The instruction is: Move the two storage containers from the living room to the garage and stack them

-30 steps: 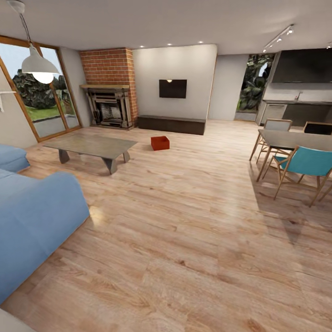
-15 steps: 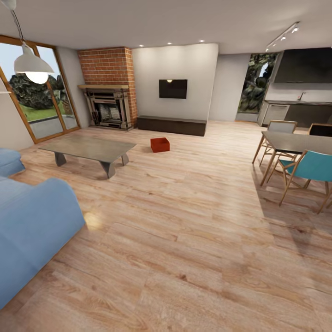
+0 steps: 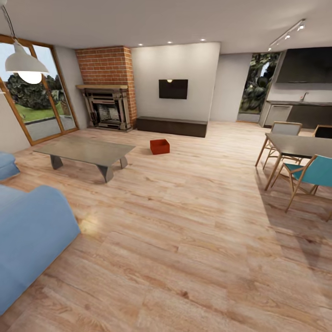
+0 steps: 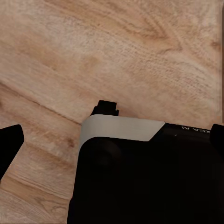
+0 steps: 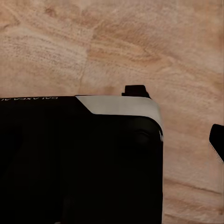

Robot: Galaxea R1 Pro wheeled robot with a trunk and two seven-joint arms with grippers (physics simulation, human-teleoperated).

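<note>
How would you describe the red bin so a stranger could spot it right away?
Find the brick fireplace on the far wall, then the low dark bench beside it. The storage container sits alone on the wood floor before that bench, the one small red-orange open box.

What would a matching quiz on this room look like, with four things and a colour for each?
Things:
1. box on the floor
2. sofa
3. fireplace
4. low table

Colours:
A. grey
B. red brick
C. red-orange
D. blue

Pairs: 1-C, 2-D, 3-B, 4-A
</note>
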